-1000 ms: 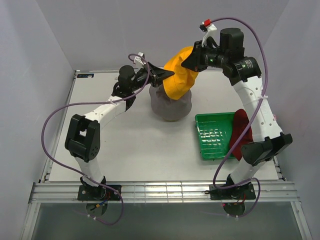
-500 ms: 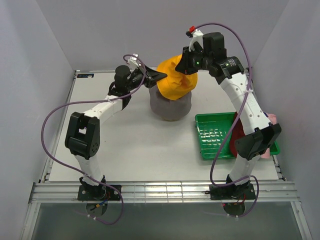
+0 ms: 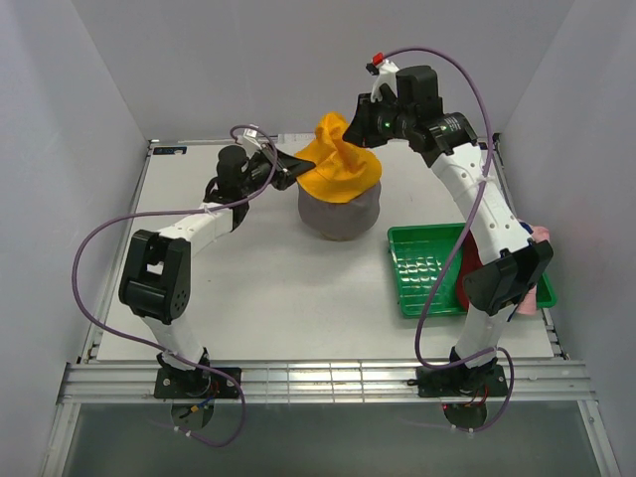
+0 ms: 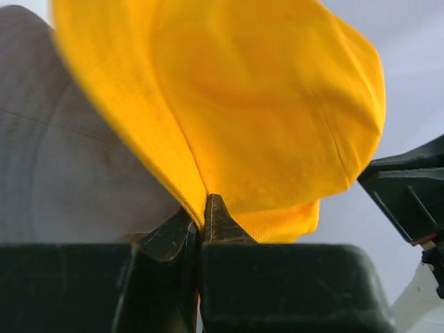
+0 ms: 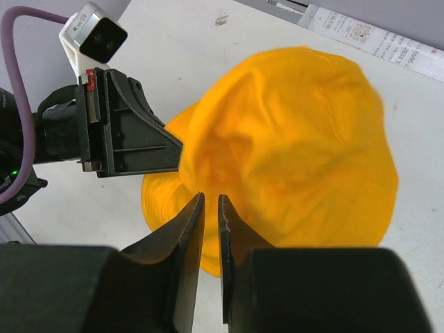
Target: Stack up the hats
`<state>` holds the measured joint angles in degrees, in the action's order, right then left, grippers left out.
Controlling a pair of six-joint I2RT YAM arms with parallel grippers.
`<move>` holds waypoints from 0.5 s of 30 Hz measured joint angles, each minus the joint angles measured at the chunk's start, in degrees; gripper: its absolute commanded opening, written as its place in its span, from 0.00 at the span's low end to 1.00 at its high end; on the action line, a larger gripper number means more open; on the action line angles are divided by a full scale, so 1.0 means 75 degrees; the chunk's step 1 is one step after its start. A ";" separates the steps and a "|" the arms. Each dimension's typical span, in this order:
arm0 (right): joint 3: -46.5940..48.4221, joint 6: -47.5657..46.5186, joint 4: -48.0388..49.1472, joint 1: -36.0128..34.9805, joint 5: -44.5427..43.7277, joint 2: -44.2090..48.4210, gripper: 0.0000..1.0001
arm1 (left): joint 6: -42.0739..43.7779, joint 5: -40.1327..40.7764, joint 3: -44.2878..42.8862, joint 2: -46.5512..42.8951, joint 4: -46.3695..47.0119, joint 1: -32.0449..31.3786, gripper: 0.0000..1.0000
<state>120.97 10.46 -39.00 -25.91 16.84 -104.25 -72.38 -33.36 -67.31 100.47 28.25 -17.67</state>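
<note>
**Yellow hat on grey hat, left arm pinching the brim**

Grey hat [image 3: 338, 217] is the base; yellow hat [image 3: 343, 171] sits crooked on top of it, one fold peaked up at its far side; left gripper [image 4: 204, 211] is clamped on the yellow brim at the grey hat's left edge; right gripper [image 5: 210, 201] hangs just above, jaws a narrow slit, nothing in them; likely next: left lets go, open table to the left; dark red hat [image 3: 477, 248] lies to the right.

Here are a yellow hat [image 3: 343, 171], a grey hat [image 3: 338, 217] (green tray [image 3: 395, 236]).
</note>
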 measured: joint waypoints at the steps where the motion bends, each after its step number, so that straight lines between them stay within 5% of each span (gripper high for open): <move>1: 0.0000 0.0017 0.0038 0.0000 0.0000 0.0000 0.22 | 0.0052 0.0012 0.0085 -0.0012 -0.0029 0.0070 0.13; 15: -0.0699 0.0396 0.0201 0.0035 -0.0449 0.0254 0.41 | 0.0886 -0.0044 0.0341 -0.0017 -0.0163 0.0306 0.09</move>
<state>115.72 13.43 -37.50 -25.65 13.47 -102.35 -65.73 -33.69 -64.75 100.33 27.03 -15.38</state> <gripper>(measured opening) 0.385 0.134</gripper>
